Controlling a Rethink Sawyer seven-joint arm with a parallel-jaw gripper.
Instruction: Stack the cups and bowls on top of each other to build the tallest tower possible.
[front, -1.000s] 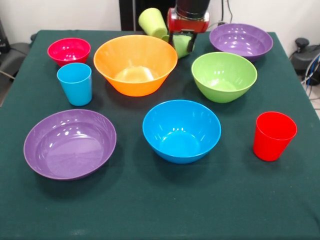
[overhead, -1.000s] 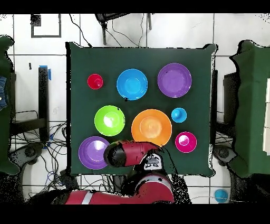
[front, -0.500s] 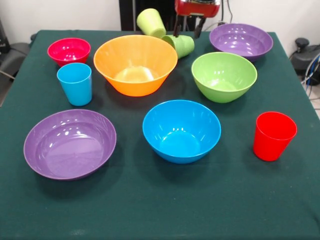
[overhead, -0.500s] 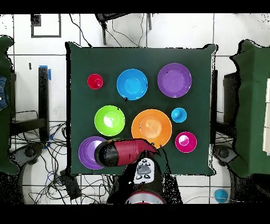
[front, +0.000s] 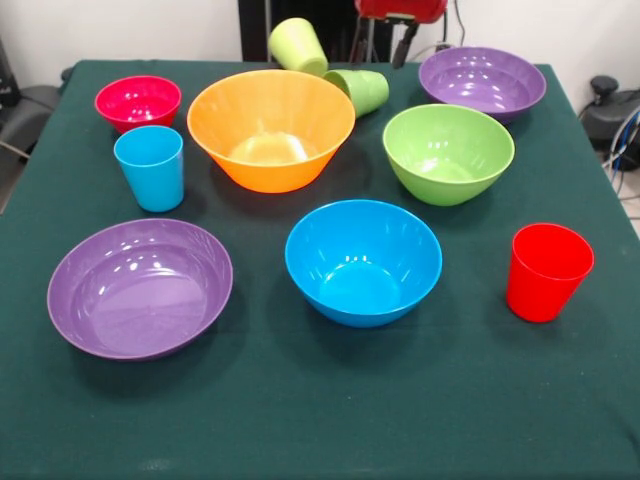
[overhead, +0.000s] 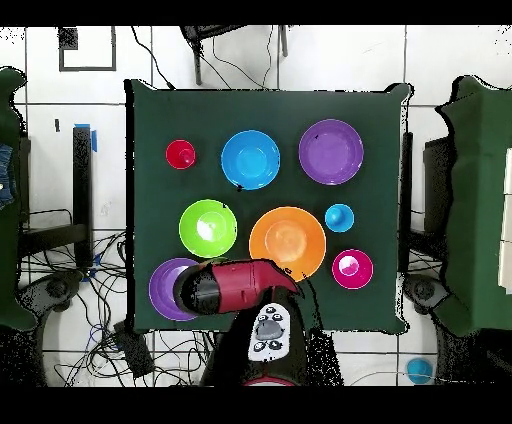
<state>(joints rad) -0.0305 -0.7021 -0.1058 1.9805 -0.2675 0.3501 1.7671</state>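
Nothing stacked: orange bowl (front: 270, 128) sits mid-worktop (front: 320, 420), wide open room at the near edge. Green cup (front: 362, 90) lies tipped below the raised gripper (front: 400, 10); the jaws stand open.

A table (front: 300, 420) with a dark green cloth is seen. Six bowls and four cups are spread out on it, none stacked.

In the front view, a purple bowl (front: 140, 288), a blue bowl (front: 363, 261) and a red cup (front: 547, 271) are set toward the near edge. A sky blue cup (front: 150, 167), an orange bowl (front: 271, 129) and a green bowl (front: 448, 152) are placed in the middle. A small red bowl (front: 138, 102), a second purple bowl (front: 482, 82), a yellow-green cup (front: 298, 47) and a green cup (front: 360, 90), both tipped over, are found along the far edge.
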